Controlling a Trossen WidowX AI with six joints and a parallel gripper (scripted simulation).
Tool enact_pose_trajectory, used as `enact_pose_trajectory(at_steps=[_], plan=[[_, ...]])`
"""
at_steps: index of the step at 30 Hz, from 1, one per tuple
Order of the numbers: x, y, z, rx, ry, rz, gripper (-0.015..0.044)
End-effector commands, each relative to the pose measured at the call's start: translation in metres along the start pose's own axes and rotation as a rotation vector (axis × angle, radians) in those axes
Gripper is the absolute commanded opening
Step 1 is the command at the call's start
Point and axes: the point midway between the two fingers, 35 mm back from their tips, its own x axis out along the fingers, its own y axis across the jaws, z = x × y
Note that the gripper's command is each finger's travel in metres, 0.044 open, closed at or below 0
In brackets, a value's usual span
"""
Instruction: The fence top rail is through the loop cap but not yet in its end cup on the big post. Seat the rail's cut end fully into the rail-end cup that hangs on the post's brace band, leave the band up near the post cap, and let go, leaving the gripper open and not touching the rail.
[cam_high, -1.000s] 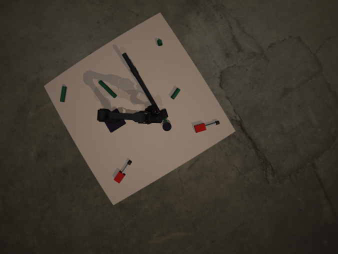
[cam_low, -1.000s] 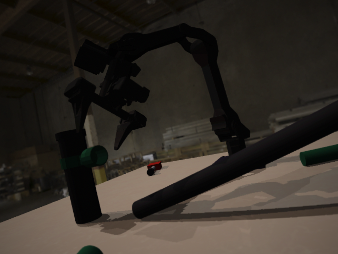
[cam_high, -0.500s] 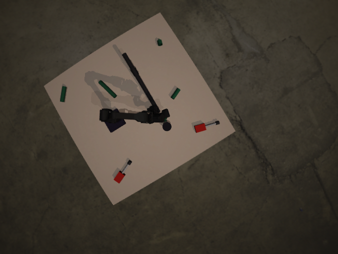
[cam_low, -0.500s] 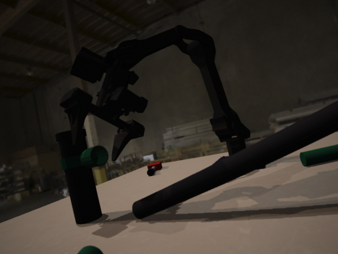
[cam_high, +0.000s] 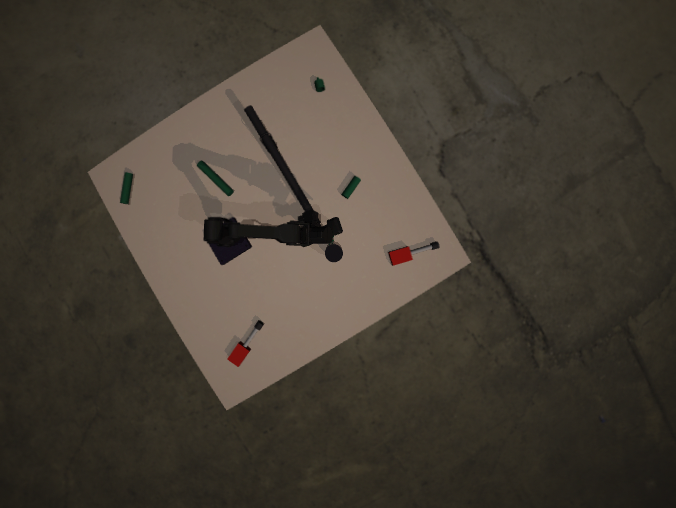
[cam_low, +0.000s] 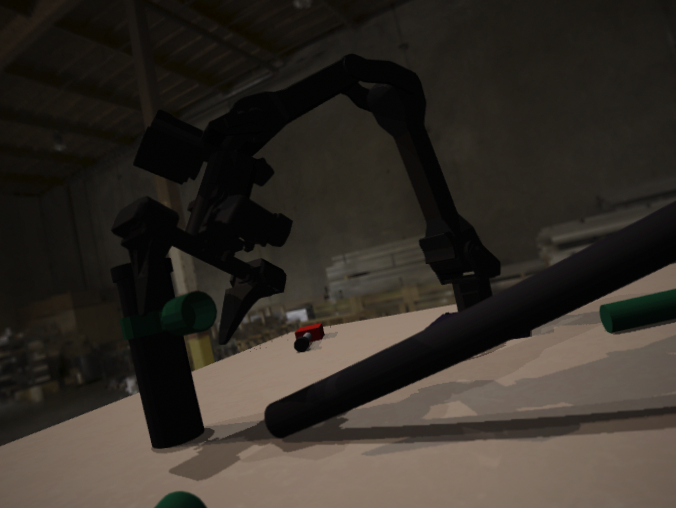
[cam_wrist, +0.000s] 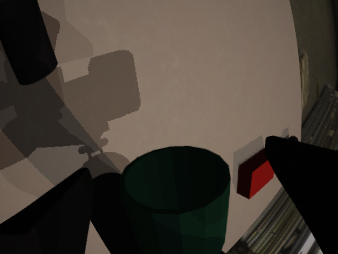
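The big dark post (cam_high: 333, 252) (cam_low: 163, 382) stands upright on the pale board (cam_high: 306, 338). A green brace band (cam_low: 136, 326) sits a little below the post's top. Its green rail-end cup (cam_low: 191, 312) (cam_wrist: 176, 207) sticks out sideways and is empty. The long dark rail (cam_high: 278, 158) (cam_low: 464, 338) (cam_wrist: 27, 38) lies slanted, its cut end (cam_low: 278, 419) resting on the board apart from the cup. My gripper (cam_high: 334, 232) (cam_low: 185, 305) (cam_wrist: 180, 162) is open and empty. It straddles the post top and the cup, one finger on each side. I cannot make out the loop cap.
Loose green cylinders (cam_high: 126, 187) (cam_high: 214, 177) (cam_high: 350, 186) (cam_low: 639, 309) lie on the board, and a small green piece (cam_high: 319, 84) sits at the far corner. Two red blocks with handles (cam_high: 400, 255) (cam_high: 238, 353) (cam_low: 309, 331) (cam_wrist: 256, 178) lie nearer the edges. The arm's base (cam_high: 218, 232) stands mid-board.
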Motion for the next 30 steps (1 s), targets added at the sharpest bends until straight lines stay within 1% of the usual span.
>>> enact_pose_trajectory(at_steps=[1,9,22,25,28,30], plan=[[0.0109,0.0046,0.0007,0.008,-0.001,0.012,0.0440],[0.0149,0.0050,0.0009,0.008,-0.001,0.012,0.0440],[0.0149,0.0050,0.0009,0.008,-0.001,0.012,0.0099],[0.0149,0.0050,0.0009,0.008,-0.001,0.012,0.0079],[0.0140,0.0065,0.0009,-0.008,-0.010,0.012,0.0000],[0.0136,0.0072,0.0008,-0.016,-0.015,0.012,0.0000]])
